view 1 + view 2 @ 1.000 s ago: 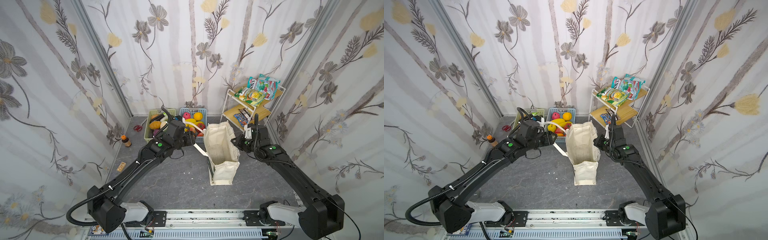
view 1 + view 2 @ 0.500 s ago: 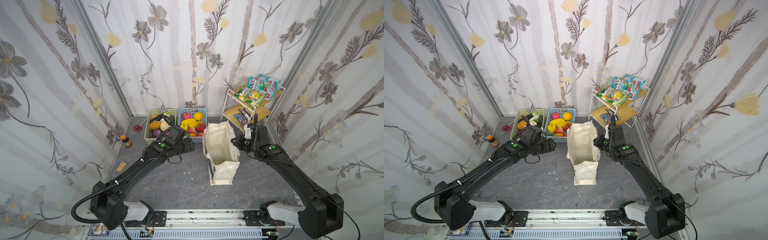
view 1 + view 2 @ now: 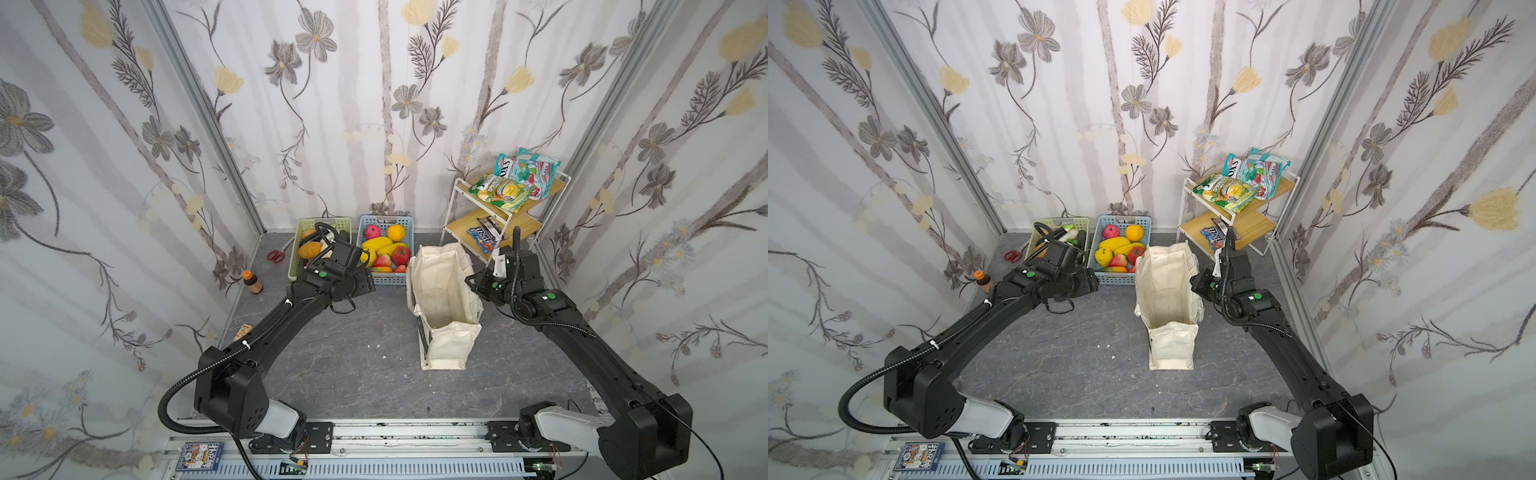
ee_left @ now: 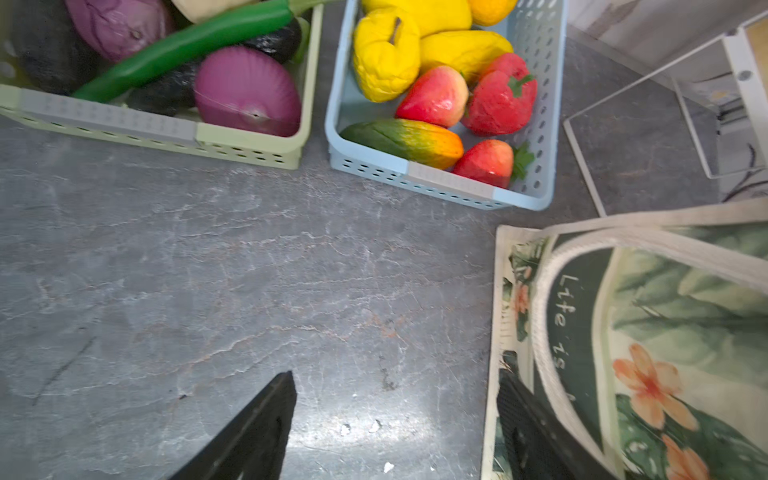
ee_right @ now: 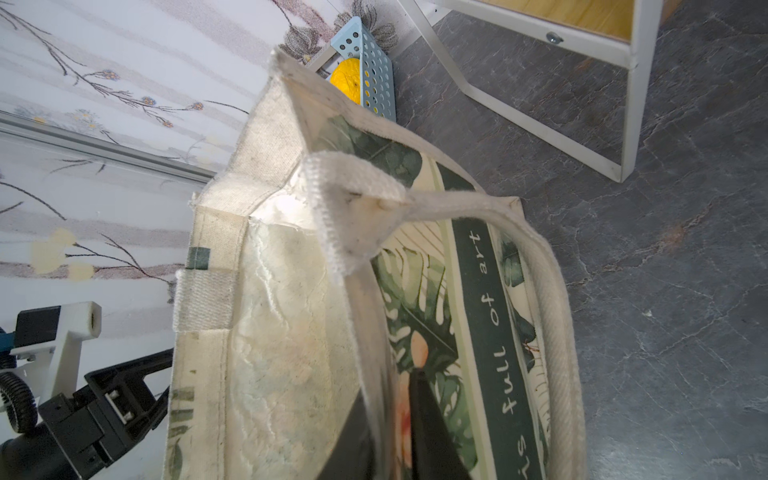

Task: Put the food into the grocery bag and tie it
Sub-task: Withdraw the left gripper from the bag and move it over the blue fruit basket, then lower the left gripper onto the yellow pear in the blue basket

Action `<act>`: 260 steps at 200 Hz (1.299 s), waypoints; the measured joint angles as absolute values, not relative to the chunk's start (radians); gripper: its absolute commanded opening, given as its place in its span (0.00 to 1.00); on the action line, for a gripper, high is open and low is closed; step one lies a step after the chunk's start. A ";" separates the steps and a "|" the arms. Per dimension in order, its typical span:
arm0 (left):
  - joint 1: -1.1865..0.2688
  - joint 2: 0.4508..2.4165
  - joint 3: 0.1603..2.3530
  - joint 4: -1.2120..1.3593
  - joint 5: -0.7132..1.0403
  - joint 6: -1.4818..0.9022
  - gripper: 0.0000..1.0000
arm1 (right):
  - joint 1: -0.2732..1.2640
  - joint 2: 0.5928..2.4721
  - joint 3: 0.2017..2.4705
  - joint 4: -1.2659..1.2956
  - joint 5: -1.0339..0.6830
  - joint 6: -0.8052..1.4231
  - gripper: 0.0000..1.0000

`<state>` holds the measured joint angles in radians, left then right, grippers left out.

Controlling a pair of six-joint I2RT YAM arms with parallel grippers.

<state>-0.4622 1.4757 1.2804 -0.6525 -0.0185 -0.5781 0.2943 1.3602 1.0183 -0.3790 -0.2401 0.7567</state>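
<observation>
The grocery bag (image 3: 444, 291) half hides the right claw (image 5: 388, 386) straddling its wall, grip impossible to tell; the left claw (image 4: 395, 374), partly cropped, gapes empty over the worktop (image 4: 208, 270).

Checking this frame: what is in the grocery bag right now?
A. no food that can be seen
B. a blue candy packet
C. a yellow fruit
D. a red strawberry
A: in both top views the grocery bag stands open with its cream inside bare to the bottom, while the toy fruit lies in the blue basket.
</observation>
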 measured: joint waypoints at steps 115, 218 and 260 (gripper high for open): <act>-0.451 1.824 1.569 -0.637 -0.070 -0.467 0.77 | 0.294 1.304 1.087 -0.411 -0.210 0.680 0.58; -0.455 2.162 1.976 -0.706 -0.150 -0.442 0.77 | 0.294 1.264 1.181 -0.458 -0.124 0.614 0.63; -0.456 2.263 2.082 -0.759 -0.210 -0.496 0.77 | 0.295 1.272 1.209 -0.460 -0.120 0.593 0.63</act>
